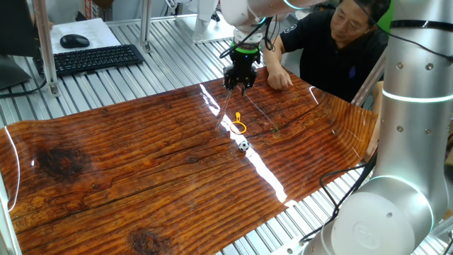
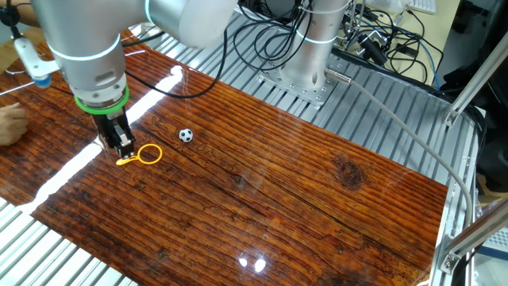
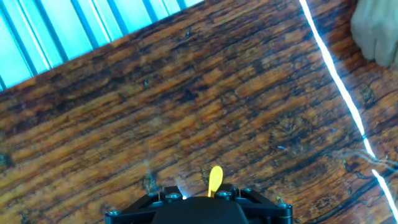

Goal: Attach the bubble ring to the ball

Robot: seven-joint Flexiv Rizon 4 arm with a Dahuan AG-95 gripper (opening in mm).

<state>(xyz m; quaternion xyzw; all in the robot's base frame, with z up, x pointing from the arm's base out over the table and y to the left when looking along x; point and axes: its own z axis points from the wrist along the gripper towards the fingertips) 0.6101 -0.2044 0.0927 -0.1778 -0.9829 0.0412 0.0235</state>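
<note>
The black two-finger gripper (image 2: 121,143) is hovering above the wood-grain table (image 2: 317,199), its opening unclear, just left of the thin orange-yellow plastic bubble ring (image 2: 146,154); the small black-and-white ball (image 2: 185,136) is lying apart, farther right.

One bubble ring (image 2: 148,154), one ball (image 2: 185,136), one keyboard (image 1: 98,57), one mouse (image 1: 74,41)

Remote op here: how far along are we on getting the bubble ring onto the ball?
Nothing is attached yet. The bubble ring lies flat on the wooden table, and the ball sits apart from it, outside the loop. In hand: the gripper is over the ring's stem end, which shows between the fingers in the hand view; whether it has closed on it I cannot tell. Left: grasp the ring, carry it over, set the loop on the ball.
</note>
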